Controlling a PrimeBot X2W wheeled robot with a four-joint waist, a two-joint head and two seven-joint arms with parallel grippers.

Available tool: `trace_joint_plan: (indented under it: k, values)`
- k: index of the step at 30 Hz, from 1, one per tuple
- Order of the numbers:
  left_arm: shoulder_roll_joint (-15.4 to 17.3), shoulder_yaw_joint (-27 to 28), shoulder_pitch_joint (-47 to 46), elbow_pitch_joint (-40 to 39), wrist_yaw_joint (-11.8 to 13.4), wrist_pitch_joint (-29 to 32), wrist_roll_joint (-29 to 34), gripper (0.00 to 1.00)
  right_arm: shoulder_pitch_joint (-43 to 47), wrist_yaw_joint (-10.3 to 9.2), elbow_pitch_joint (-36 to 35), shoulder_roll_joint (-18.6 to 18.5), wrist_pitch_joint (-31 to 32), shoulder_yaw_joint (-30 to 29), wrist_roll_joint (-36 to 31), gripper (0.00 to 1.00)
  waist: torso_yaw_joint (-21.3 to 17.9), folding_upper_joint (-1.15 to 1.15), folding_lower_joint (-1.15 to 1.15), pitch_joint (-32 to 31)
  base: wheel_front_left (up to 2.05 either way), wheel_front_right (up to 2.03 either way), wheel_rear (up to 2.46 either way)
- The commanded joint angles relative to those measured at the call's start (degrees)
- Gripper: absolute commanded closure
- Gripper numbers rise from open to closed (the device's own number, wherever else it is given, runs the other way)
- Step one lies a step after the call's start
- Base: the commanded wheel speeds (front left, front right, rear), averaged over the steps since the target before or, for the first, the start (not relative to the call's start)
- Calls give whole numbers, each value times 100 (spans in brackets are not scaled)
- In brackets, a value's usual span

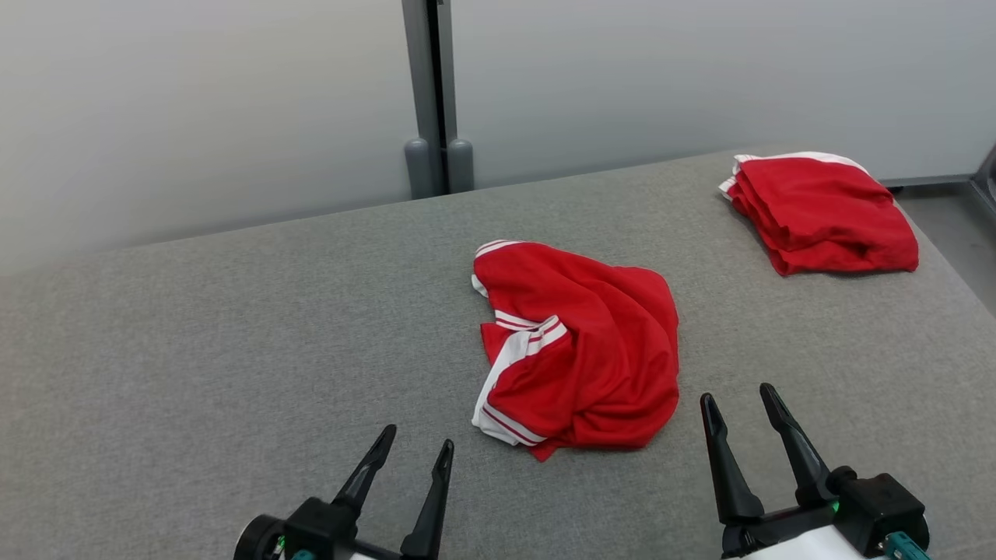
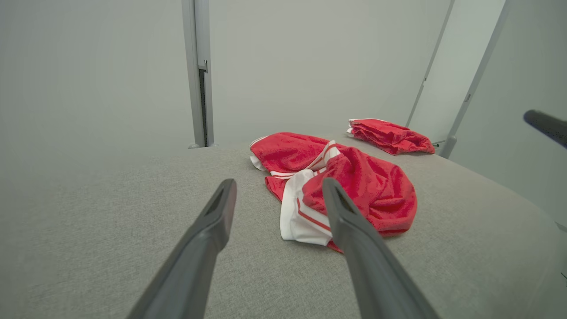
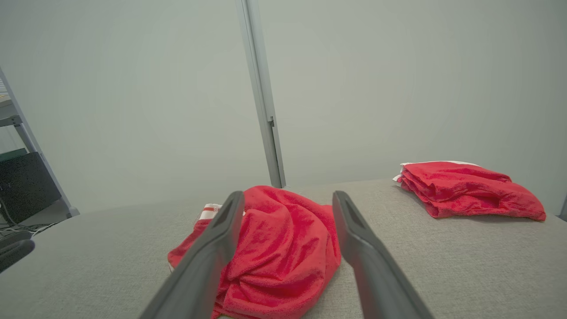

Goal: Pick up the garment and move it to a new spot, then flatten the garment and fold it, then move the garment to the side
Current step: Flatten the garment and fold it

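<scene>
Garment you must handle lies crumpled in the middle of the grey table, and nothing holds it. It is a red heap with white striped bands. Its longer side runs from the far edge toward the robot, a little slanted. One striped band points to the far left, and a wider white band lies along the left side down to the near corner. You see the left gripper at the near left of the heap, its fingers spread apart with nothing between them. The right gripper is just beside the heap's near right corner, also spread and empty. Neither touches the cloth. A second red garment, folded, rests at the far right of the table, well apart. Behind the table a grey post stands against a pale wall.
</scene>
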Motion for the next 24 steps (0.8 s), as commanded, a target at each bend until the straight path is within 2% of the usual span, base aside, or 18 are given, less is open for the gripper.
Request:
trace_joint_plan:
  k: [1, 8, 18, 19, 21, 22, 23, 24]
  values:
    - [19, -117, -304, 224, -84, 0, -26, 0, -62, -10, -18, -11, -3, 13, -8, 0, -262, 0, 0, 156, 0, 0, 0]
    - [21, -757, -1486, 1496, -296, 0, 57, 0, -142, -10, 4, -7, -3, 72, 3, 0, -702, 0, 0, 397, 0, 0, 0]
    - [40, -747, -2441, 2562, -288, -1, 129, 0, -336, -10, -16, 3, -3, 114, 68, 0, -1115, 0, 0, 698, 0, 0, 0]
    - [52, -721, -2487, 2601, -294, 0, 135, 43, -348, -10, -16, 5, -3, 123, 71, 0, -1144, 0, 0, 717, 0, 0, 0]
    - [80, -686, -2553, 2667, -314, 0, 153, 69, -364, -10, -5, 6, -3, 133, 81, 0, -1195, 0, 0, 746, 0, 0, 0]
    - [93, -679, -2586, 2703, -319, 0, 154, 89, -366, -10, -3, 7, -3, 127, 103, 0, -1218, 0, 0, 756, 0, 0, 0]
    - [107, -685, -2630, 2721, -330, 0, 162, 100, -376, -10, -2, 7, -3, 134, 121, 0, -1244, 0, 0, 767, 0, 0, 0]
    - [114, -709, -2661, 2766, -352, 0, 146, 100, -387, -10, -5, 8, -3, 137, 132, 0, -1267, 0, 0, 775, 0, 0, 0]
